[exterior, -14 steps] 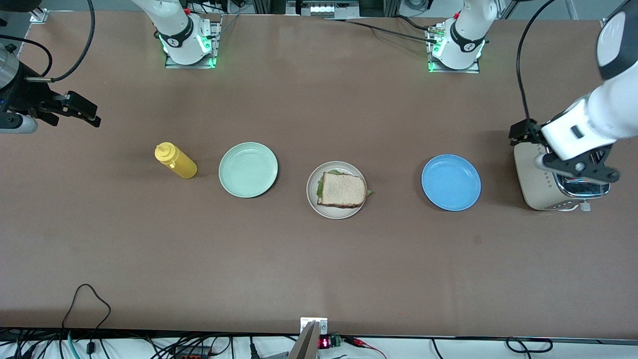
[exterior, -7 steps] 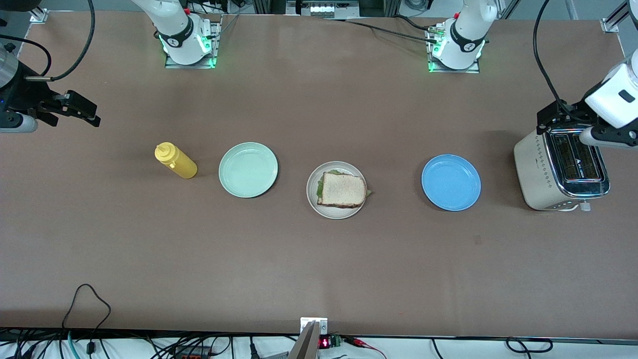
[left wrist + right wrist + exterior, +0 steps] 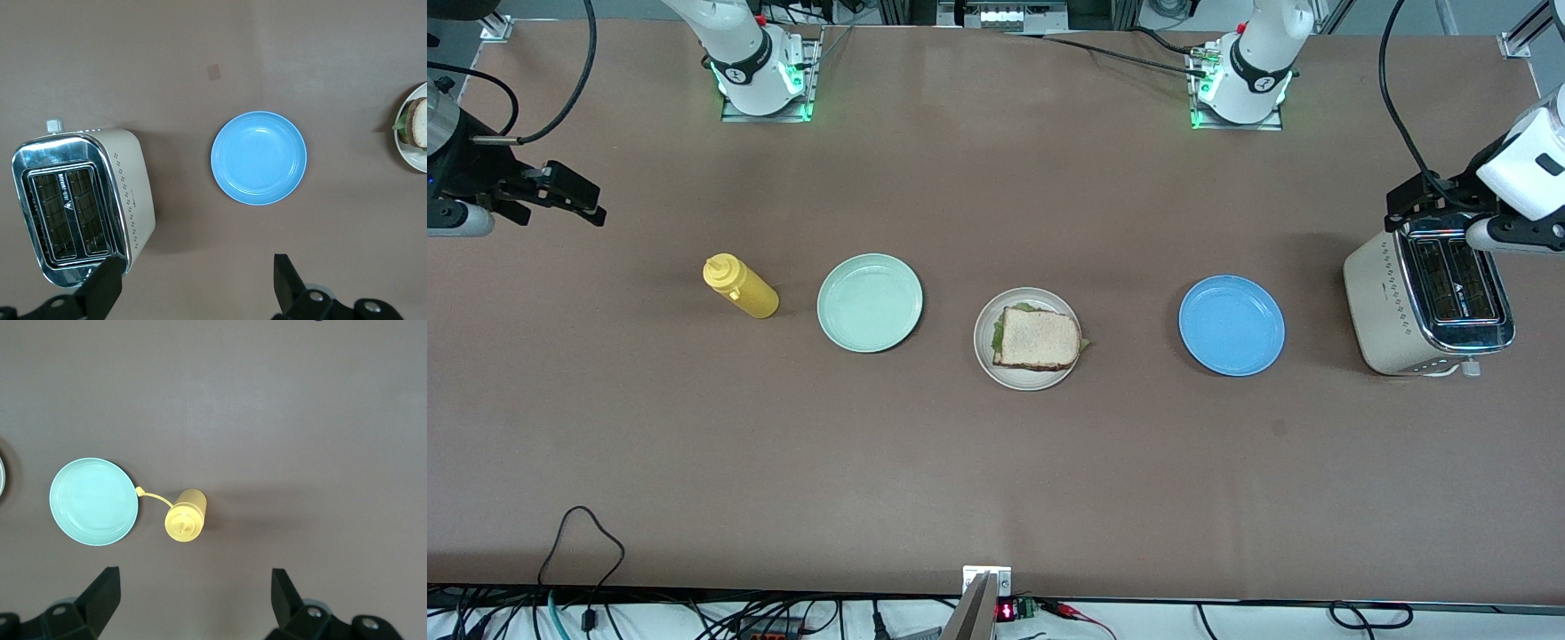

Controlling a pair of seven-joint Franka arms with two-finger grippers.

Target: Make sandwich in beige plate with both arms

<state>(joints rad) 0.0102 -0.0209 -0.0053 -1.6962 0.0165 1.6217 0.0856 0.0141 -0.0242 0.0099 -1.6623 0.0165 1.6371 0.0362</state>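
Brown tabletop, sandwich (image 3: 1037,339) complete on the beige plate (image 3: 986,360). Left gripper (image 3: 195,287) hovers over the toaster (image 3: 1405,307), empty and wide open; right gripper (image 3: 193,600) waits, open too. Job looks finished.

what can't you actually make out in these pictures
- Sandwich filling, front view: the top slice covers it; only lettuce edges show.
- Beige plate, left wrist view: cut off by the picture's edge.
- Toaster slots, front view: the left gripper overlaps their farther end.
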